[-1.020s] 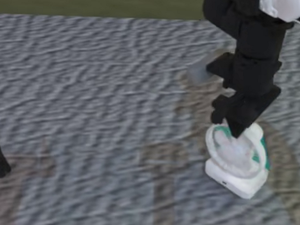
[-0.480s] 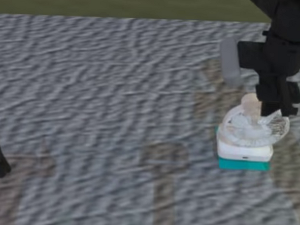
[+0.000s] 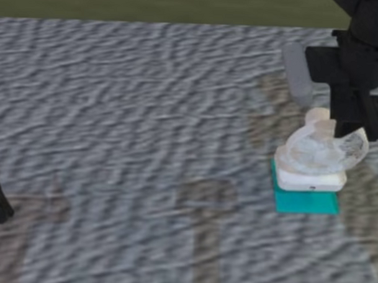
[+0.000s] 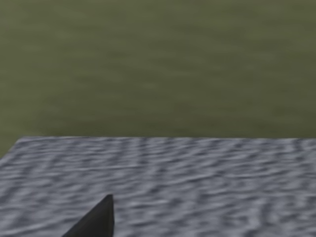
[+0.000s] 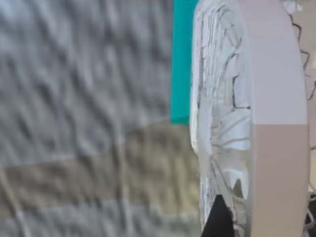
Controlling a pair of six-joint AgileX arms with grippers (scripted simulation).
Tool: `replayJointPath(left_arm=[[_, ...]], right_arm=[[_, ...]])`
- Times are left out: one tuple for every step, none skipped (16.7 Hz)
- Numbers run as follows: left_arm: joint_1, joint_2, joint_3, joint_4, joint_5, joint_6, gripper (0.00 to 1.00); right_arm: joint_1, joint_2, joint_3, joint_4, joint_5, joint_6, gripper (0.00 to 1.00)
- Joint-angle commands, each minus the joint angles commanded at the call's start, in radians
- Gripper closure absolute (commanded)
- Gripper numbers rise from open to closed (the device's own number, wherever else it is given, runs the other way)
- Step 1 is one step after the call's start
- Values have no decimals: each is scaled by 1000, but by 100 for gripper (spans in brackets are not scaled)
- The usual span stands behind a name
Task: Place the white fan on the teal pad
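White plastic and a clear, ribbed round head mark the white fan [image 3: 316, 157], which stands on the teal pad [image 3: 306, 201] near the right edge of the tabletop [image 3: 134, 115]. Its rounded rectangular base covers the far part of the pad, leaving a teal strip bare along the near side and a thin sliver at the left. The right gripper [image 3: 357, 119] hangs just behind the fan's head, dark against the grey rippled surface, on the far right side of the tabletop. Whether its jaws are apart or together, or touching the fan, I cannot tell from above. In the right wrist view the fan's head [image 5: 237, 123] fills the frame edge-on, with one dark fingertip [image 5: 219, 219] showing close against its grille and a patch of teal pad [image 5: 181, 59] beyond. The left arm sits parked at the left edge of the tabletop, only a dark tip of the left gripper [image 4: 96, 222] showing in its own wrist view, so the set of its jaws is likewise not visible.
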Motion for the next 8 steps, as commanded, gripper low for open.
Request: replayJointPath(left_arm=[[0, 0, 0, 0, 0, 0, 0], [0, 0, 0, 0, 0, 0, 0], [0, 0, 0, 0, 0, 0, 0], [0, 0, 0, 0, 0, 0, 0], [0, 0, 0, 0, 0, 0, 0], [0, 0, 0, 0, 0, 0, 0], [0, 0, 0, 0, 0, 0, 0], [0, 0, 0, 0, 0, 0, 0]], right_arm=[[5, 4, -1, -2, -1, 3, 100], [5, 3, -4, 2, -1, 3, 100], [4, 2, -19, 17, -1, 3, 100], [2, 1, -43, 41, -1, 5, 100], [1, 0, -70, 70, -1, 4, 100], [0, 0, -100, 101, -1, 3, 100], [0, 0, -123, 124, 0, 2, 100], [0, 1, -135, 136, 0, 1, 100]])
